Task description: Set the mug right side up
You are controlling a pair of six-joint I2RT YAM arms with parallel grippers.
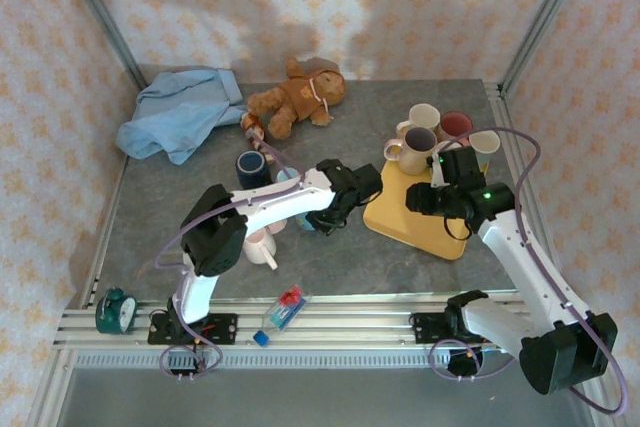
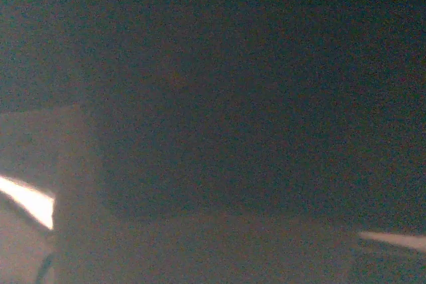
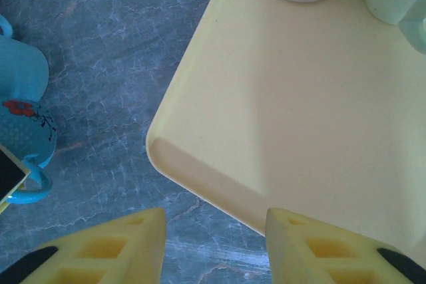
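My left gripper holds a light blue mug point(image 1: 304, 224) over the grey table just left of the yellow tray point(image 1: 400, 222), mostly hidden under the gripper point(image 1: 325, 215). The left wrist view is dark and blurred, so the jaws cannot be made out. In the right wrist view the mug point(image 3: 25, 128) shows a red flower mark and a handle, with a dark fingertip against it. I cannot tell which way up it stands. My right gripper point(image 3: 213, 231) hangs open over the tray's near left corner point(image 3: 173, 157), holding nothing.
Several mugs point(image 1: 418, 142) stand upright at the back of the tray. A dark blue mug point(image 1: 250, 165) and a pale pink mug point(image 1: 262, 244) stand by the left arm. A teddy bear point(image 1: 300, 97) and blue cloth point(image 1: 180, 112) lie at the back.
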